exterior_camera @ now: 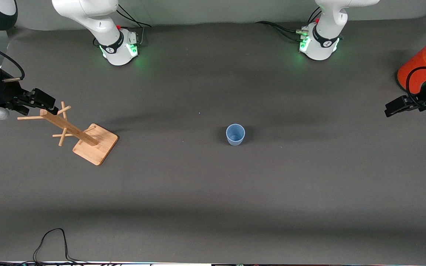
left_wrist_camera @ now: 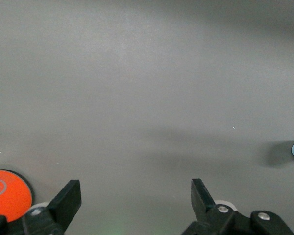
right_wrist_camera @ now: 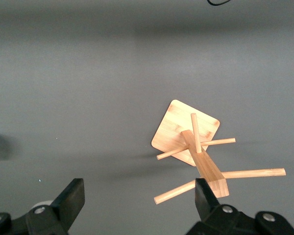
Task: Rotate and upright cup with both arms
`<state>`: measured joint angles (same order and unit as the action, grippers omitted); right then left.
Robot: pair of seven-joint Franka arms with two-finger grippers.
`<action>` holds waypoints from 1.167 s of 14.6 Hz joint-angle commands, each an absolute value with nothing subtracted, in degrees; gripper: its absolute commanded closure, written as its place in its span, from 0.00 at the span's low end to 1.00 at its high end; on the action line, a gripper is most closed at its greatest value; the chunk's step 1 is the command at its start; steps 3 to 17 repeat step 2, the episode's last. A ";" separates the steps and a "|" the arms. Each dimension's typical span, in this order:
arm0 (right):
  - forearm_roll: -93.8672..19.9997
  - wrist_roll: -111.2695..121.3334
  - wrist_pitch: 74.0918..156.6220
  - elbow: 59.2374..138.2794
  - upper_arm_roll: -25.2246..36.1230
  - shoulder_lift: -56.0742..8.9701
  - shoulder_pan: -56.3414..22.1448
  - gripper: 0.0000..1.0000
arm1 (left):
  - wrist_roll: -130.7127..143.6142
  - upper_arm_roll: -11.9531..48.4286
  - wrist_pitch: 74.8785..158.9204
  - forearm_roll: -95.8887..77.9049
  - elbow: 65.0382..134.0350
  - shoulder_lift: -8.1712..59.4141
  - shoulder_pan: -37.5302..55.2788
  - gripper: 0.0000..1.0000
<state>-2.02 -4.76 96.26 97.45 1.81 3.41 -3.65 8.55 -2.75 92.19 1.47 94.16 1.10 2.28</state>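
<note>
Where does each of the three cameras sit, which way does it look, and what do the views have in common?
Front view: high across the table, facing both bases; it shows the upright cup, wooden rack, red can, left gripper and right gripper.
Left wrist view: on the left arm, looking down between its open fingers at the table.
Right wrist view: on the right arm, looking down between its open fingers at the rack.
Shared: the cup's edge appears in both wrist views.

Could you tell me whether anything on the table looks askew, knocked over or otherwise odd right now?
Nothing stands out. The cup stands upright, mouth up, mid-table; the wooden rack stands on its base. Both tools, left and right, hang open and empty at the table's ends.
</note>
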 commanded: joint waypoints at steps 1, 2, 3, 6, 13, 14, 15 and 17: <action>-2.99 -3.52 95.71 95.10 2.20 2.03 -3.69 0.00 | 9.32 -2.29 90.97 2.11 93.16 1.23 2.11 0.00; -2.99 -3.43 95.63 95.10 2.20 2.02 -3.69 0.00 | 9.23 -2.29 90.97 2.20 93.16 1.23 2.11 0.00; -2.99 -3.43 95.63 95.10 2.20 2.02 -3.69 0.00 | 9.23 -2.29 90.97 2.20 93.16 1.23 2.11 0.00; -2.99 -3.43 95.63 95.10 2.20 2.02 -3.69 0.00 | 9.23 -2.29 90.97 2.20 93.16 1.23 2.11 0.00; -2.99 -3.43 95.63 95.10 2.20 2.02 -3.69 0.00 | 9.23 -2.29 90.97 2.20 93.16 1.23 2.11 0.00; -2.99 -3.43 95.63 95.10 2.20 2.02 -3.69 0.00 | 9.23 -2.29 90.97 2.20 93.16 1.23 2.11 0.00; -2.99 -3.43 95.63 95.10 2.20 2.02 -3.69 0.00 | 9.23 -2.29 90.97 2.20 93.16 1.23 2.11 0.00; -2.99 -3.43 95.63 95.10 2.20 2.02 -3.69 0.00 | 9.23 -2.29 90.97 2.20 93.16 1.23 2.11 0.00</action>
